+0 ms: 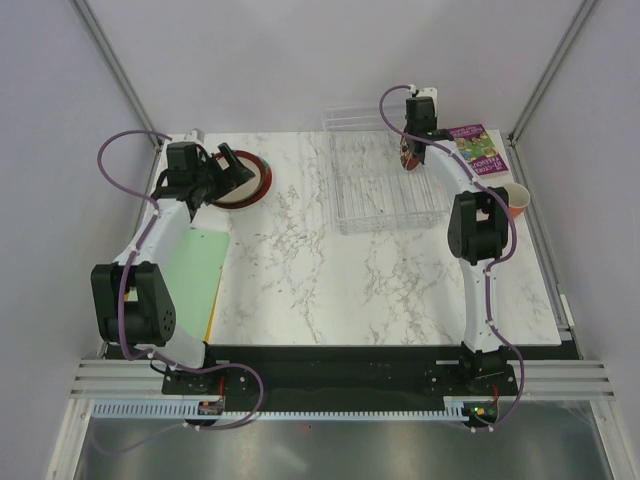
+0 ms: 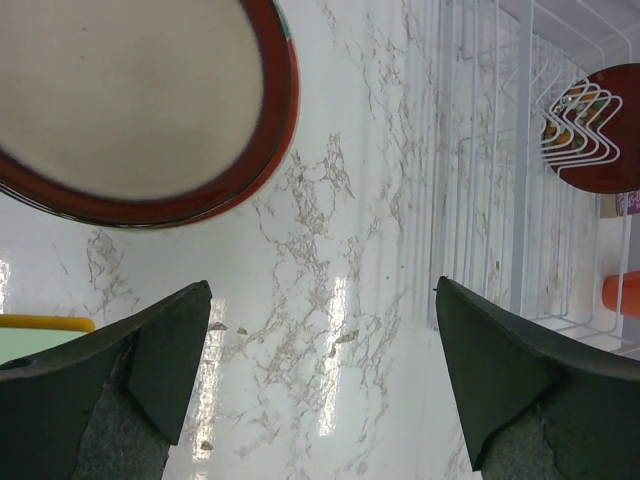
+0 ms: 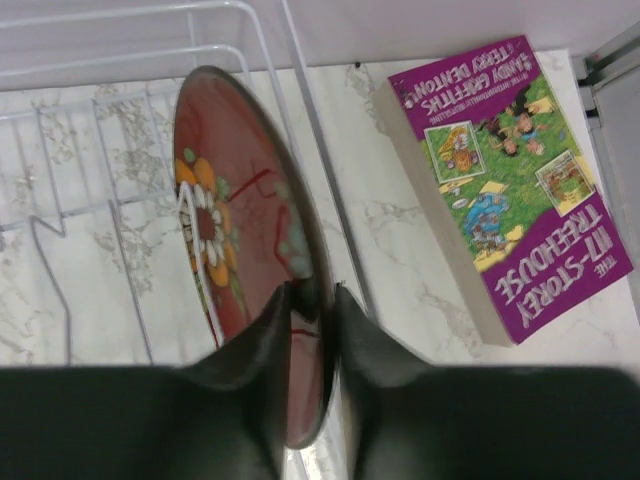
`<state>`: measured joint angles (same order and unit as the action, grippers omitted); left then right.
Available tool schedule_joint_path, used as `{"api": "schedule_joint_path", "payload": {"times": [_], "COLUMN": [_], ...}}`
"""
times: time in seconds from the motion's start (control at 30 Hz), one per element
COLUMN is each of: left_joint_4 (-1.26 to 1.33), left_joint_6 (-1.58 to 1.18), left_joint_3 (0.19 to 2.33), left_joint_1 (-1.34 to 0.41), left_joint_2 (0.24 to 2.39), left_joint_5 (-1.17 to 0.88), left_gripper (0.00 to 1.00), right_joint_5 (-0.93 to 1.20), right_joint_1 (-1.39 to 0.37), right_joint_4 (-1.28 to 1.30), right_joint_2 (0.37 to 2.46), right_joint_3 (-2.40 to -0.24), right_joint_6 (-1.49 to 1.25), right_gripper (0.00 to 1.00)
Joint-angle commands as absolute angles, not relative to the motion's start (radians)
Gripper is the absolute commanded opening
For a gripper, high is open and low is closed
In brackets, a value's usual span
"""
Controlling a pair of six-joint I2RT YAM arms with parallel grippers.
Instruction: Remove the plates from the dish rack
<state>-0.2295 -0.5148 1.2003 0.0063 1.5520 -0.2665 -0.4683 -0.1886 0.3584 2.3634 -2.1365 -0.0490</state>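
A red plate with a flower pattern [image 3: 230, 200] stands on edge in the clear dish rack [image 3: 300, 90], at the rack's far right end [image 1: 407, 158]. My right gripper [image 3: 312, 290] straddles its rim, one finger on each face, shut on it. A cream plate with a dark red rim [image 1: 240, 180] lies flat on the table at the far left. My left gripper [image 1: 228, 170] hovers just beside that plate, open and holding nothing. In the left wrist view the cream plate [image 2: 130, 100] lies beyond the wide-open left gripper [image 2: 322, 285], with the rack [image 2: 480, 150] and the red plate [image 2: 600, 130] to the right.
A purple book [image 1: 478, 150] lies right of the rack, close to my right gripper. An orange mug [image 1: 515, 200] stands at the right table edge. A green board [image 1: 195, 270] with a yellow edge lies at the left, under my left arm.
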Motion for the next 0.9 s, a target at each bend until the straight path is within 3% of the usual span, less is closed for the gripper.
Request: {"api": "schedule_joint_path", "payload": {"times": [0.0, 0.1, 0.33, 0.87], "left_joint_4": [-0.196, -0.198, -0.195, -0.201], "left_joint_6": [-0.469, -0.463, -0.471, -0.482], "left_joint_3": [1.186, 1.181, 1.174, 1.138], "left_joint_1": [0.012, 0.012, 0.011, -0.037], "left_joint_2": [1.505, 1.508, 1.511, 1.459], "left_joint_5": [-0.238, -0.236, -0.250, -0.267], "left_gripper": [1.00, 1.00, 1.00, 1.00], "right_joint_5": [-0.465, -0.453, -0.449, -0.732], "right_joint_1": [-0.175, -0.173, -0.175, -0.255], "right_joint_4": [0.319, 0.321, 0.298, 0.144], "right_joint_2": [2.379, 2.379, 2.350, 2.197], "right_joint_3": [-2.209, -2.209, -2.181, -2.092], "right_joint_6": [-0.054, -0.055, -0.063, 0.130], "right_gripper": [0.14, 0.00, 0.00, 0.00]}}
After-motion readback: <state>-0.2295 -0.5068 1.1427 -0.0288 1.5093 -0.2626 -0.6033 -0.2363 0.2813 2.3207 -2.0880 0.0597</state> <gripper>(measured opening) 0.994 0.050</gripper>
